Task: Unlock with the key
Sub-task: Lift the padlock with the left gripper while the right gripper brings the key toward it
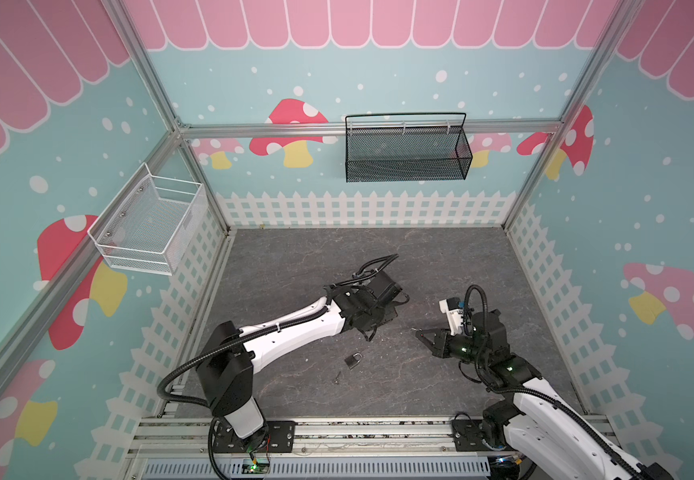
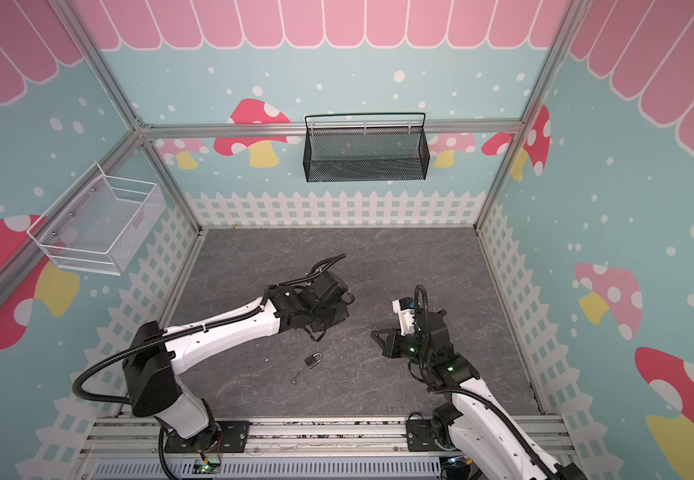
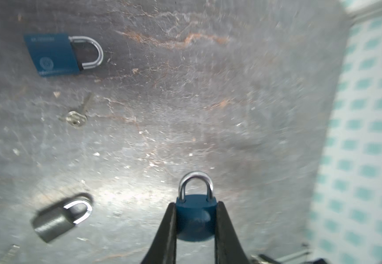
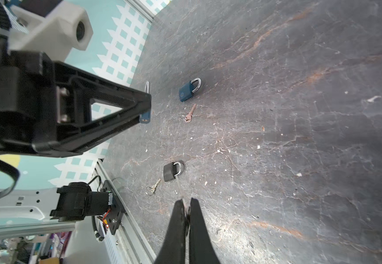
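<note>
1. My left hand (image 3: 195,206) is pinching the small blue padlock (image 3: 195,219) by the sides of its body. The fingers are only as far apart as the lock is wide. The shackle is pointing away from my wrist, and the lock is hanging above the surface (image 1: 440,257), not resting on it.
2. My right hand (image 4: 186,202) is squeezing fully closed, and a thin pale strip is poking out past the tips. It's blurry, but it's looking like the blade of a key (image 4: 179,186), so that's what I'm gripping there.
3. In both top views my two hands are facing each other over the middle of the surface, near each other but not touching.
4. A bigger blue padlock (image 3: 52,54) is lying flat on the surface with its shackle looking closed. A coppery key (image 4: 189,114) is lying just beside it, not touching.
5. A grey padlock (image 1: 352,360) is lying closer to the front rail, between my two arms and nearer the left one. A silver key (image 1: 337,378) on a small ring is sitting just beside that, apart from it.
</note>
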`<state>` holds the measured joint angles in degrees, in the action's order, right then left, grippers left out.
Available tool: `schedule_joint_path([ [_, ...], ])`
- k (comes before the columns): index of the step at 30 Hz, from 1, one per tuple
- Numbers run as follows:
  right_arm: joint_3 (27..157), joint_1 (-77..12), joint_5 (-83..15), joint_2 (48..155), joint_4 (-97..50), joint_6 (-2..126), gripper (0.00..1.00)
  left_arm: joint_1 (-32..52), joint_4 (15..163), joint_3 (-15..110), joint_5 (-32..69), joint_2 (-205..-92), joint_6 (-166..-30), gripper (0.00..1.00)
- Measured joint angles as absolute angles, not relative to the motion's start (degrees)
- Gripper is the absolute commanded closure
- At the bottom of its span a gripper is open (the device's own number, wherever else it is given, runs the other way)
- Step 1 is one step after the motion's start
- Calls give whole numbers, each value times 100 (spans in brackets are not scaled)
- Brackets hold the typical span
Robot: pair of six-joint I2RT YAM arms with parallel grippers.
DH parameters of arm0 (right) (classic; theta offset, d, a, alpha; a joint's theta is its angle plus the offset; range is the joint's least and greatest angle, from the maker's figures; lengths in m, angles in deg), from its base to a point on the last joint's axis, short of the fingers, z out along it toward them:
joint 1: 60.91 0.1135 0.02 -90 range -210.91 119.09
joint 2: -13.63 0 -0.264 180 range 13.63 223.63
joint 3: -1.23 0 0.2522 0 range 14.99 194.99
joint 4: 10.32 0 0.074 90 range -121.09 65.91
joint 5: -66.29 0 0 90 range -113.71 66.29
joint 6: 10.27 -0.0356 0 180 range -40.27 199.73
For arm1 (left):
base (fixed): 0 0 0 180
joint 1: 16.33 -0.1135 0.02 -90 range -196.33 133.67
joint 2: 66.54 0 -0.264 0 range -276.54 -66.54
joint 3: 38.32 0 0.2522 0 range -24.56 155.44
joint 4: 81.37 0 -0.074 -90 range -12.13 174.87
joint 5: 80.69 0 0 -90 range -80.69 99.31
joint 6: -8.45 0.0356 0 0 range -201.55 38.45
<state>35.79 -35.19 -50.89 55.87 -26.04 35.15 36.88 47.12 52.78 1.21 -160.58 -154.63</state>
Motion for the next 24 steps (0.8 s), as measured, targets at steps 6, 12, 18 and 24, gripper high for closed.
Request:
schedule_joint_path([
  [6,3441,-2551,-4158,5740,-1409,3235,100,3743,5066,5088,-80,-15724,-16709,100],
  [12,3232,-2114,-3423,6035,-235,3137,100,3920,5317,4987,-373,-15560,-17489,100],
  [18,3232,-1944,-2910,6310,329,3050,100,4001,5571,4904,-559,-15555,-17756,100],
  [24,3232,-1854,-2589,6385,559,2872,100,4034,5794,4664,-758,-15415,-17913,100],
])
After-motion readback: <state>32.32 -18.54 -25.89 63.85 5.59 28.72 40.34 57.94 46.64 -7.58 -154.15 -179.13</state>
